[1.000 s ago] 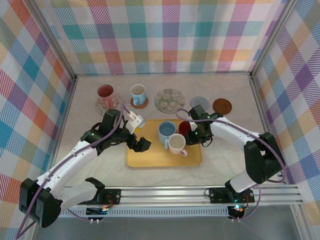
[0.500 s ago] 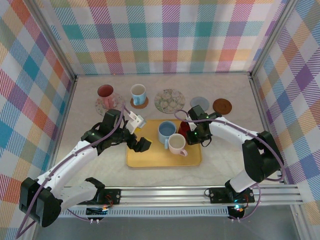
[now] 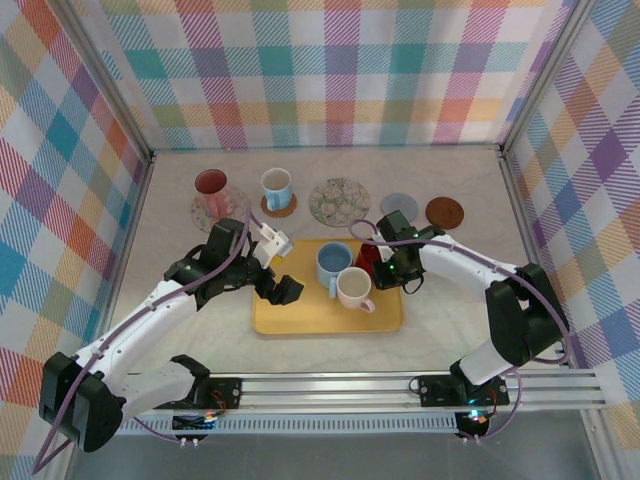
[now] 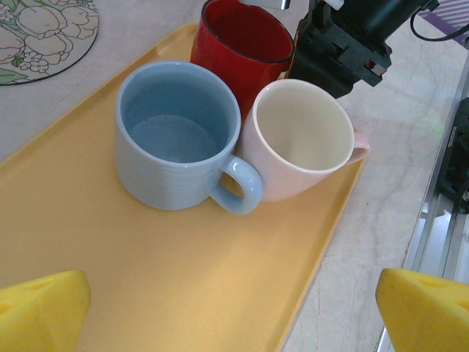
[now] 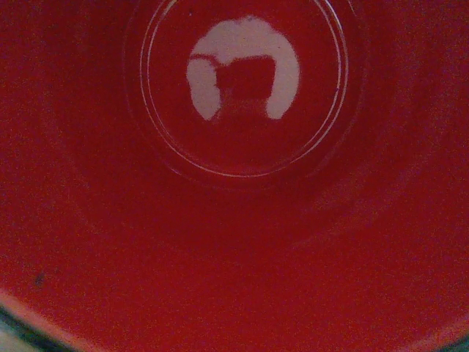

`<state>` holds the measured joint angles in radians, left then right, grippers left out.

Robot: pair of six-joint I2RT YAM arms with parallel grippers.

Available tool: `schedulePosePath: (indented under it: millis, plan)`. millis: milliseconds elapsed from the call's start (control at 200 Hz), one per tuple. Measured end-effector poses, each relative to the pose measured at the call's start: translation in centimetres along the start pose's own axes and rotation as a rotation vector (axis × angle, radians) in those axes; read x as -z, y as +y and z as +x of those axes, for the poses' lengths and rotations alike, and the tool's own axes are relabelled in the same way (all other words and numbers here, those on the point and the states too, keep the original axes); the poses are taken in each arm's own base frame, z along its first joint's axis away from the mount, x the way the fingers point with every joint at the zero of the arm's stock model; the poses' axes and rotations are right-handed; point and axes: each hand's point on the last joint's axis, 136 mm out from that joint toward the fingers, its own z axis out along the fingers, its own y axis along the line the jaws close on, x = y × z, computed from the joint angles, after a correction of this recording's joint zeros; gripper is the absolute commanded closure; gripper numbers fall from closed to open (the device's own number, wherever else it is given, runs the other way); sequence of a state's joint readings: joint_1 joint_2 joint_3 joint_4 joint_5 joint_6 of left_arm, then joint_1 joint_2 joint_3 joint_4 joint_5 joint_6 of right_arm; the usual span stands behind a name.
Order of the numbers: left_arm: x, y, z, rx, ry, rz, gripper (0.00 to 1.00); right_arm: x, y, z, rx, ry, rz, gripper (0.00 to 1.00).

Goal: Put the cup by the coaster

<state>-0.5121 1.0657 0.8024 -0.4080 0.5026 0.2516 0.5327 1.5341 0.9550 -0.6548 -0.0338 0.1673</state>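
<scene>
Your left gripper (image 3: 278,264) hangs over the yellow tray's (image 4: 146,257) 10 o'clock corner, fingers spread wide. The red cup (image 4: 245,40) stands at the tray's 1 o'clock corner, your right gripper (image 4: 333,51) against its rim; whether it's clamped, you can't tell. Pale marbled table (image 3: 450,310), plaid walls (image 3: 340,70) all round.
</scene>
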Motion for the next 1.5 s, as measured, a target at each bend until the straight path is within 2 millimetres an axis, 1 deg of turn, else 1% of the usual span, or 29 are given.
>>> schedulePosePath:
  millis: [75,405,545,650,735,840,1080,1240,1375,1500]
  plan:
    - [0.0,0.0,-0.1,-0.003,-0.003,0.001,0.00,0.0,0.0,0.1,0.000,-0.002,-0.001,1.00]
    - [-0.1,0.2,-0.5,-0.014,-0.021,-0.011,0.00,0.4,0.0,0.6,0.003,-0.007,-0.002,1.00]
    - [-0.2,0.3,-0.9,-0.019,-0.039,-0.017,0.00,0.8,0.1,0.4,0.008,-0.023,-0.004,1.00]
    - [-0.3,0.5,-1.4,-0.013,-0.058,-0.022,0.00,1.0,0.0,0.3,0.018,-0.030,0.002,1.00]
    - [-0.2,0.6,-2.1,-0.015,-0.089,-0.026,0.00,1.4,-0.1,0.0,0.030,-0.035,0.015,1.00]
    - [-0.1,0.7,-2.9,-0.006,-0.119,-0.033,0.00,2.2,0.0,-1.1,0.044,-0.062,0.023,1.00]
    - [0.0,0.7,-4.5,-0.003,-0.181,-0.038,0.00,5.1,0.5,-3.9,0.070,-0.157,0.031,1.00]
    - [-0.4,1.0,-5.3,-0.006,-0.185,-0.037,0.00,6.7,0.8,-5.6,0.070,-0.198,0.035,1.00]
    - [-1.1,1.5,-6.0,-0.008,-0.190,-0.042,0.00,7.4,1.0,-7.5,0.071,-0.223,0.037,1.00]
    - [-1.7,2.3,-6.5,-0.008,-0.193,-0.067,0.00,7.5,0.9,-9.1,0.071,-0.229,0.046,1.00]
